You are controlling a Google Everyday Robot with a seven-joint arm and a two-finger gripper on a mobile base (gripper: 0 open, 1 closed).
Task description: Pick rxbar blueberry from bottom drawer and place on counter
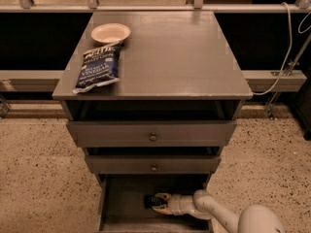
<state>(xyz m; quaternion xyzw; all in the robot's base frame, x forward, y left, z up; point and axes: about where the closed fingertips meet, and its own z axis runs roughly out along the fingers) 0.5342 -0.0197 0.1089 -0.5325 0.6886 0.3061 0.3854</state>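
Right now my gripper is down in the bottom drawer, tip against the rxbar blueberry lying on the drawer floor. It has closed on the bar. Bar not lifted; the carry up to the counter is all left to do.

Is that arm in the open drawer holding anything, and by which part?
Yes, the rxbar blueberry, by its right end. The gripper is at the right end of the rxbar blueberry in the bottom drawer, closed on it.
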